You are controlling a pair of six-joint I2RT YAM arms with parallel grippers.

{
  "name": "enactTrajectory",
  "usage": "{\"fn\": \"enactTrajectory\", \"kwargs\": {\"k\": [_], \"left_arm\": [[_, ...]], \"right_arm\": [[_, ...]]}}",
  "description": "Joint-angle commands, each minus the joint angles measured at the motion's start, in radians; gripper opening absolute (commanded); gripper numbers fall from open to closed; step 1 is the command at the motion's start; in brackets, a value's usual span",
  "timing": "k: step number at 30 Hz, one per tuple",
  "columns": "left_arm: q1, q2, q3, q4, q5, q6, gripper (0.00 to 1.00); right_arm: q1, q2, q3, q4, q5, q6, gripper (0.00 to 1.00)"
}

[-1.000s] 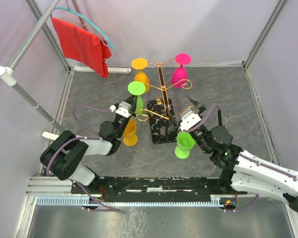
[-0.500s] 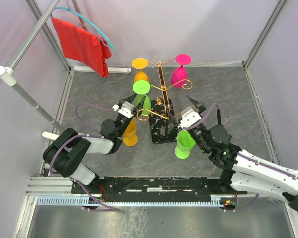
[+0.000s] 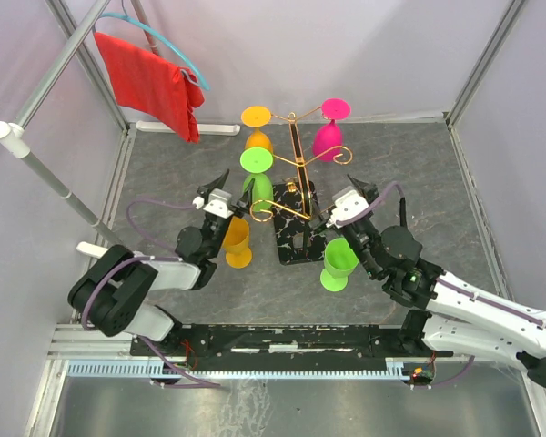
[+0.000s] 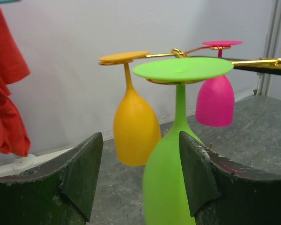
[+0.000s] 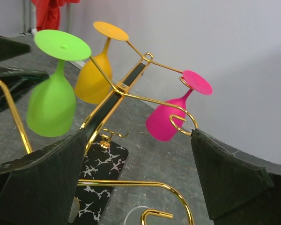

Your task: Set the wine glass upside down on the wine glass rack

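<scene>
A lime green wine glass (image 3: 255,177) hangs upside down by its foot from a curled arm of the gold wine glass rack (image 3: 296,177), whose black veined base (image 3: 300,238) lies mid-table. My left gripper (image 3: 214,188) is open just left of it. In the left wrist view the green bowl (image 4: 171,183) sits between the spread fingers (image 4: 84,173), nearer the right one, unpinched. My right gripper (image 3: 338,198) is open beside the rack's right side, with gold scrolls (image 5: 145,185) between its fingers. An orange glass (image 3: 257,129) and a pink glass (image 3: 329,129) also hang inverted.
An orange glass (image 3: 238,241) stands upright on the table under my left wrist. A second green glass (image 3: 338,262) stands upright below my right wrist. A red cloth (image 3: 150,82) hangs on a hanger at the back left, above a white pole (image 3: 55,173).
My left gripper opened and let go of the green glass, which now hangs on the rack. The left gripper drew back to the left. The right arm barely shifted.
</scene>
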Motion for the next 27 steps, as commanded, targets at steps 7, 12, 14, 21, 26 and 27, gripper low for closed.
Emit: {"fn": "enactTrajectory", "kwargs": {"k": [7,12,14,21,26,27], "left_arm": [[0.016,-0.254,-0.059,-0.065,0.051,-0.029,0.73],[0.017,-0.448,-0.046,-0.389,0.013,-0.056,0.74],[0.017,-0.526,-0.046,-0.527,-0.034,-0.071,0.75],[0.017,-0.699,0.152,-1.151,-0.237,-0.210,0.79],[0.017,-0.687,0.337,-1.547,-0.242,-0.360,0.77],[0.017,-0.677,0.378,-1.624,-0.249,-0.383,0.78]], "right_arm": [[0.002,0.047,0.184,-0.156,0.212,0.150,1.00],[-0.002,0.053,0.267,-0.306,0.207,0.239,1.00],[-0.002,0.052,0.314,-0.377,0.178,0.280,1.00],[-0.003,0.102,0.481,-0.611,0.120,0.372,1.00],[-0.003,0.139,0.571,-0.744,0.115,0.426,1.00],[-0.002,0.142,0.583,-0.770,0.116,0.434,1.00]]}}
